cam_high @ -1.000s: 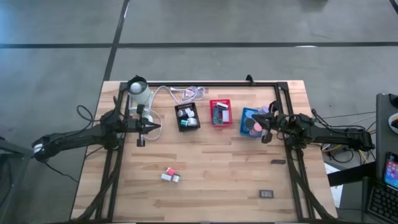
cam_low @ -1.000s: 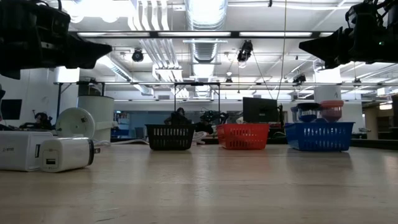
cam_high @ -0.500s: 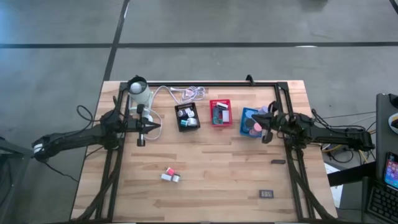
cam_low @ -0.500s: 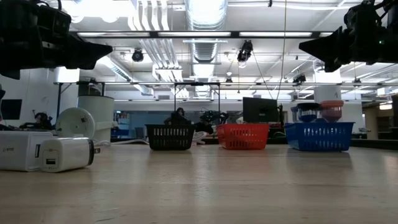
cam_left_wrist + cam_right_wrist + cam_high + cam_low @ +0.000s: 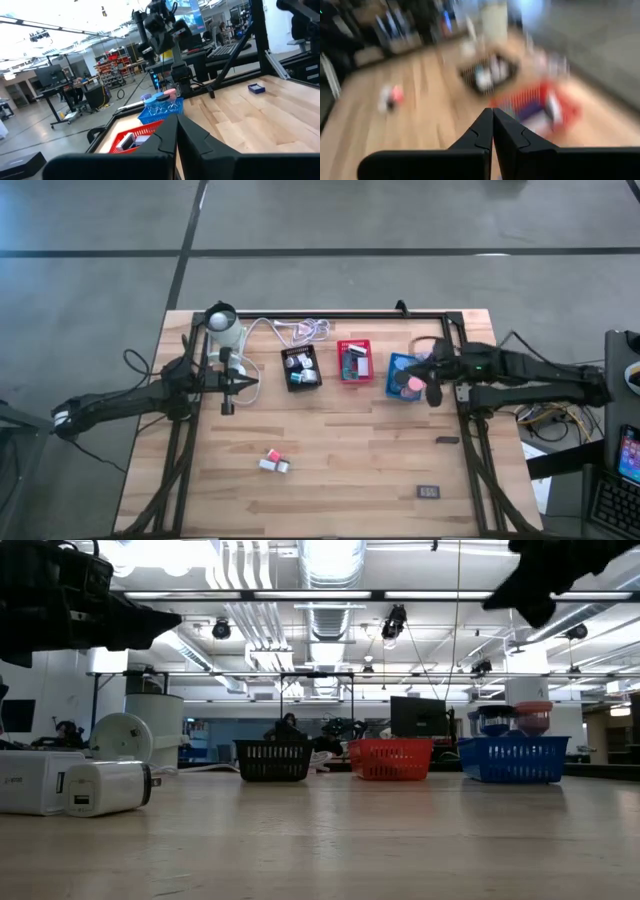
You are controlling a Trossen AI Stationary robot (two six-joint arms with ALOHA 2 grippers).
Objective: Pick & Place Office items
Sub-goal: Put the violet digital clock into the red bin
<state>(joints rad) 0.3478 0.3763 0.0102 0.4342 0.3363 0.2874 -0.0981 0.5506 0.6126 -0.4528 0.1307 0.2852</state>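
Right end effector (image 5: pixel 432 394) closed, beside blue tray (image 5: pixel 397 385); wrist view blurred.

Two slim dark jointed arms, black cables trailing; each gripper (image 5: pixel 176 145) has two black angular fingers (image 5: pixel 515 137)

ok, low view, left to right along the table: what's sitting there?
white blocks → black mesh tray → red mesh tray → blue mesh tray with lidded containers sticking out of its top.
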